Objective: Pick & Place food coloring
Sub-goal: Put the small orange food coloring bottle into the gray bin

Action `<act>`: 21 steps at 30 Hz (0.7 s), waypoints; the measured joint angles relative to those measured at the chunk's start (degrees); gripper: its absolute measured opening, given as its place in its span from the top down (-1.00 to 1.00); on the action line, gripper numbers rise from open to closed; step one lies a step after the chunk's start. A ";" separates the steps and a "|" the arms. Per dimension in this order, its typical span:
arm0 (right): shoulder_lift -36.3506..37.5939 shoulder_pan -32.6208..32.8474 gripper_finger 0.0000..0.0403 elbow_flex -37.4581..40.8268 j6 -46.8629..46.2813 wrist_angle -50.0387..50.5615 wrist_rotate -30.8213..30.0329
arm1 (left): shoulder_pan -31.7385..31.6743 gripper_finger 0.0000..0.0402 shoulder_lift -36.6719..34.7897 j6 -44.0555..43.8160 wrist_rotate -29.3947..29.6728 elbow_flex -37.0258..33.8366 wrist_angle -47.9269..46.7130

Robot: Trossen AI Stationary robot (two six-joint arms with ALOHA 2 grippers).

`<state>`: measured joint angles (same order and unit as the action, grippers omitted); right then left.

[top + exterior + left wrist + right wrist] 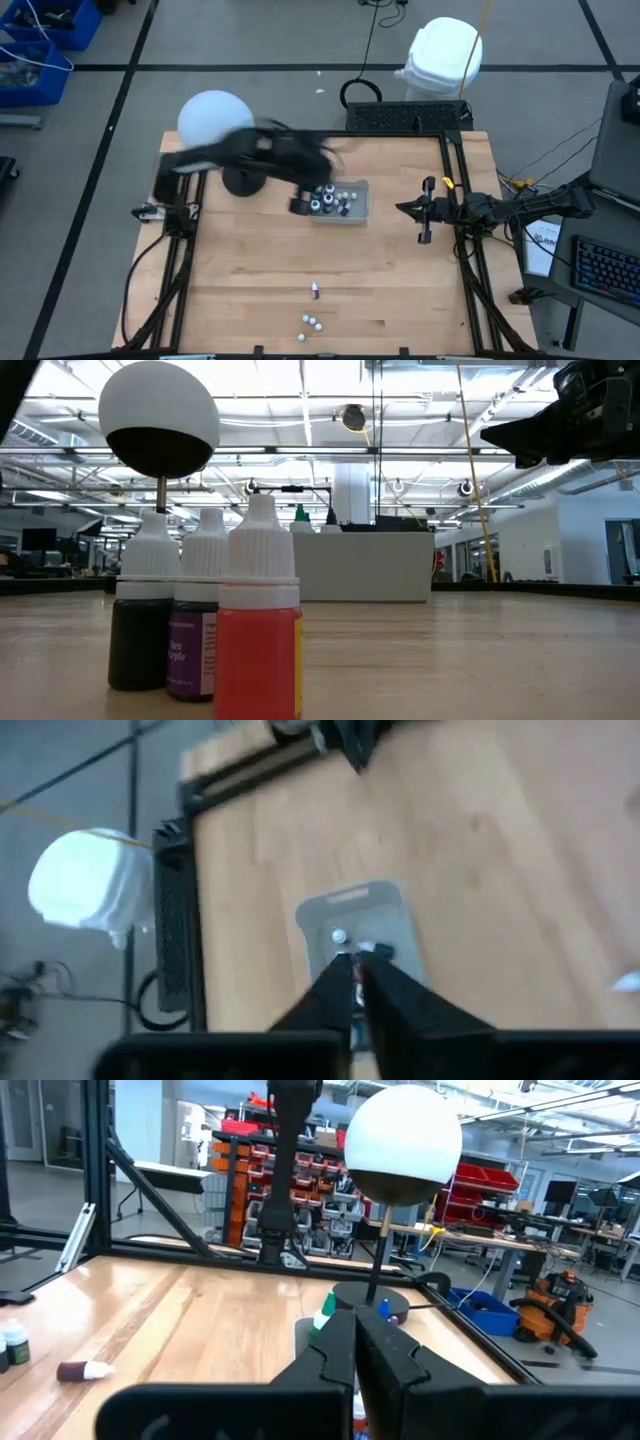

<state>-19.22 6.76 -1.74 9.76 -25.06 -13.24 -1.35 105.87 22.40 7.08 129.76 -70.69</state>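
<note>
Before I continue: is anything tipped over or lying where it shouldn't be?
Yes. One dark bottle lies on its side on the bare table, apart from the grey tray. Four more bottles stand loose near the front edge.

Two robot arms stand at one wooden table (260,270). One grey tray (358,213) holds several small bottles, blurred and partly covered, so their number cannot be told. Five bottles lie loose on the table: one dark bottle on its side (315,290) and four standing together (311,323), three of them seen up close as one dark (140,615), one purple-labelled (196,620), one red (258,625).
</note>
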 joint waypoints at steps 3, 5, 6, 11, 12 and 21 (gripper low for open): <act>-0.04 -0.02 1.00 0.00 0.14 -0.01 -0.06 | 1.06 0.95 -8.32 -5.44 0.56 -3.77 0.21; -0.16 0.00 1.00 0.00 0.18 -0.14 -0.04 | 2.19 0.96 -13.59 -7.24 3.15 -8.35 0.75; -0.21 0.00 1.00 0.00 0.26 -0.33 -0.05 | 2.79 0.98 -16.14 -8.30 4.44 -10.85 1.48; -0.21 0.00 1.00 0.00 0.37 -0.42 -0.02 | 5.91 0.98 -29.25 -13.41 8.69 -27.40 9.30; -0.20 0.00 1.00 0.00 0.37 -0.42 -0.04 | 6.76 0.98 -31.81 -13.62 8.64 -31.10 11.59; -0.20 0.00 1.00 0.00 -0.74 -0.21 -0.02 | 14.35 0.99 -51.83 -13.54 7.52 -66.88 37.15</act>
<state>-19.42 6.76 -1.74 9.02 -25.27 -13.26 12.99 54.04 8.85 14.59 62.88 -33.54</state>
